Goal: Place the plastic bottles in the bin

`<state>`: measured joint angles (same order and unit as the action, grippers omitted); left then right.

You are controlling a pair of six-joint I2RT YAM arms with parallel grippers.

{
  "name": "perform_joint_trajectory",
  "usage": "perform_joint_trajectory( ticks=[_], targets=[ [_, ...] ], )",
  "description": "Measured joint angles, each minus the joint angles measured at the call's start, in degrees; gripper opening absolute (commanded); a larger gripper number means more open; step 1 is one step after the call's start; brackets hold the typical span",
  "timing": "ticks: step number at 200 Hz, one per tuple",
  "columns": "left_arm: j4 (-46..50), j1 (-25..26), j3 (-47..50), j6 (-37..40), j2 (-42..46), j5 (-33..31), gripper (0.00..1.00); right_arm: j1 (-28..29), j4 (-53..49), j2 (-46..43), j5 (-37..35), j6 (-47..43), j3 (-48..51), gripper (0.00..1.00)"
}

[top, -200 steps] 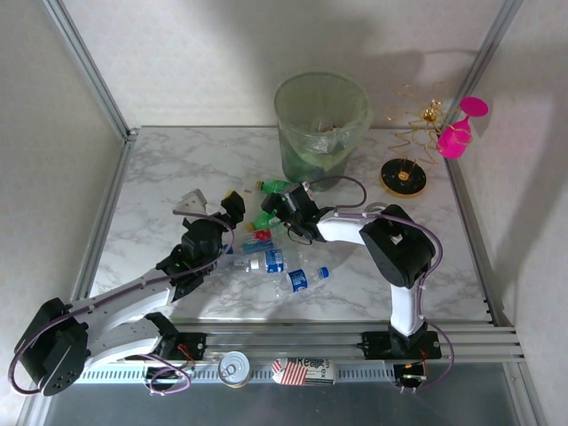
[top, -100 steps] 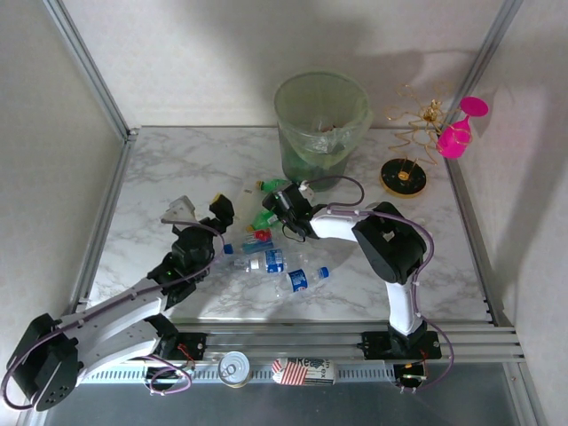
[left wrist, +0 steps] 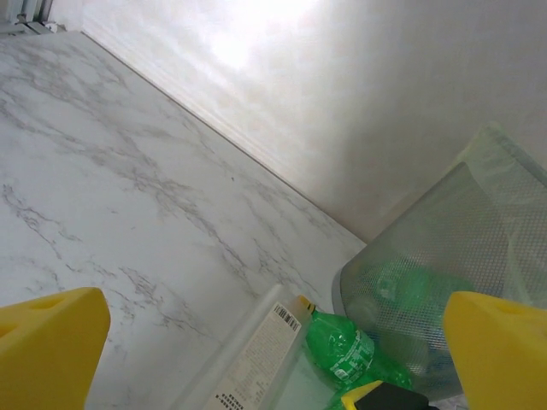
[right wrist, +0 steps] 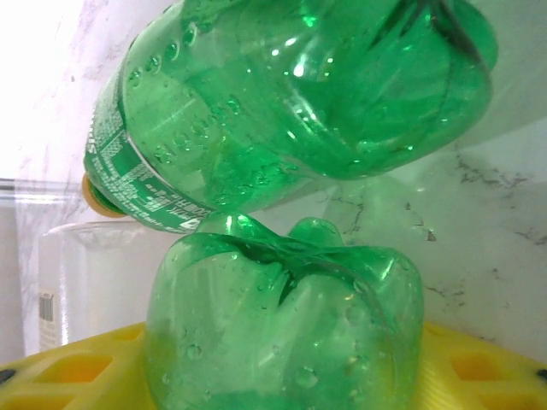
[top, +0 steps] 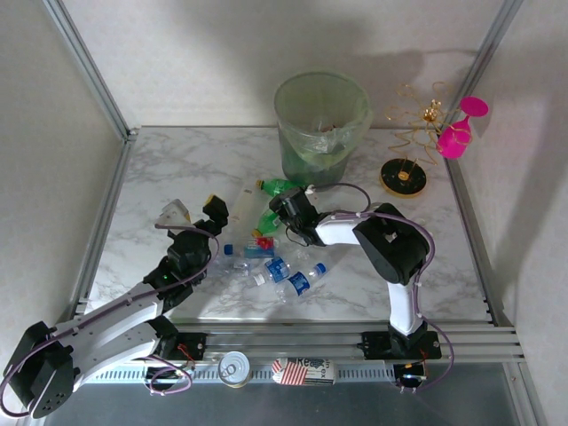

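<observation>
**A:** From above, where are the plastic bottles (top: 297, 282) lying?

**B:** They're lying scattered mid-surface (top: 177, 160), on the near side of the bin (top: 321, 124), which is standing at the far edge. The left jaws are hanging wide open, left of the pile, holding nothing. The right jaws are gripping a green bottle (top: 266, 222).

**A:** And the left wrist?

**B:** Its yellow pads (left wrist: 51, 342) are standing far apart. A clear bottle (left wrist: 256, 359) is lying ahead, and the bin is rising on the right.

**A:** Right wrist?

**B:** The green bottle's base is sitting clamped between yellow pads, and a second green bottle (right wrist: 291, 94) is lying crosswise just beyond it.
</observation>
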<state>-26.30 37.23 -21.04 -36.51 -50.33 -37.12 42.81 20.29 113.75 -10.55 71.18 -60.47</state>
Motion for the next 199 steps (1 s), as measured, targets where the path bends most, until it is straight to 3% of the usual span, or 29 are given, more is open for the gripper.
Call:
perform_joint_trajectory(
  ticks=[98,199],
  targets=[
    [0.0,-0.3,0.2,-1.1,0.2,-0.3,0.99,-2.3,10.4,-1.4,3.3,-2.6,4.3,0.38],
    [0.0,-8.2,0.5,-2.6,2.1,3.3,1.0,-2.4,13.8,-21.8,4.6,-15.7,11.4,0.36]
  ],
)
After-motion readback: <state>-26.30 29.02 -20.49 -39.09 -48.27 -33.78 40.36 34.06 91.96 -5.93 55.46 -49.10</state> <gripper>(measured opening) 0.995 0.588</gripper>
